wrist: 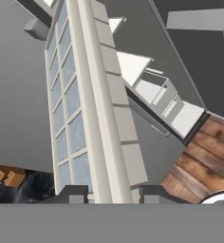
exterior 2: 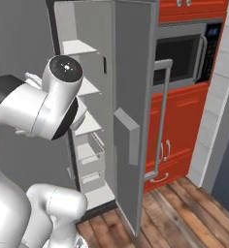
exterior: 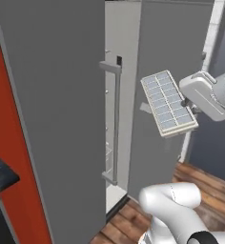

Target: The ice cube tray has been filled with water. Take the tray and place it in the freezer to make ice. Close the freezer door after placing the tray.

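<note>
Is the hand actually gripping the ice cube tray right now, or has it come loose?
Touching. In the hand view both fingertips close on the ice cube tray at its near rim, no gap showing.

No readable text anywhere I look, no labels or brands on the freezer door (exterior 2: 131, 121), none on the ice cube tray (exterior: 168, 103), microwave (exterior 2: 184, 53) panel marks too blurred to read

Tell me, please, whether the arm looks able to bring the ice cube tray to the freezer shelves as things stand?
Probably yes. The freezer door stands wide open, leaving the white shelves exposed. The gripper holds the ice cube tray by its edge, in front of the other door, so it must swing round first.
</note>
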Robot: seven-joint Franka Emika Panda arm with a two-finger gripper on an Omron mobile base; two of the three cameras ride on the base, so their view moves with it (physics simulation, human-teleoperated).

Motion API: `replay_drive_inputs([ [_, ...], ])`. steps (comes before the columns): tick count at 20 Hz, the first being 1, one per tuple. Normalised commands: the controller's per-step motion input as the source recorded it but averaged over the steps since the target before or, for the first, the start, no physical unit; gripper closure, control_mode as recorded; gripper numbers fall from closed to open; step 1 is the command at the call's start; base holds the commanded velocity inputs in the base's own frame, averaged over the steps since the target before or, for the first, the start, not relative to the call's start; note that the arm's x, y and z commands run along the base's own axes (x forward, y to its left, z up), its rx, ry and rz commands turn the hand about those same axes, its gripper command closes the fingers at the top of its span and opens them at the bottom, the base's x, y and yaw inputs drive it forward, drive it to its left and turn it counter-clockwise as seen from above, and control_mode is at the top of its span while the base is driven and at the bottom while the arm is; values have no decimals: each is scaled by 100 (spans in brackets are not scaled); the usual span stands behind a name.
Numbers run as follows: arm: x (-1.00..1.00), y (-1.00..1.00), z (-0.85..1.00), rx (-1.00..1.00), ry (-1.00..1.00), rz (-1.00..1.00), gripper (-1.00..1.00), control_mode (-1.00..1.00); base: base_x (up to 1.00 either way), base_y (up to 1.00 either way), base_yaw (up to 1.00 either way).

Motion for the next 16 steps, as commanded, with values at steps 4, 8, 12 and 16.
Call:
replay_drive_inputs([
  [4,0,0,0,0,0,0,100,100,32,-41,23],
  [8,0,0,0,0,0,0,100,100,40,-36,21],
  [12,0,0,0,0,0,0,100,100,46,-16,20],
  [16,0,0,0,0,0,0,100,100,50,0,18],
])
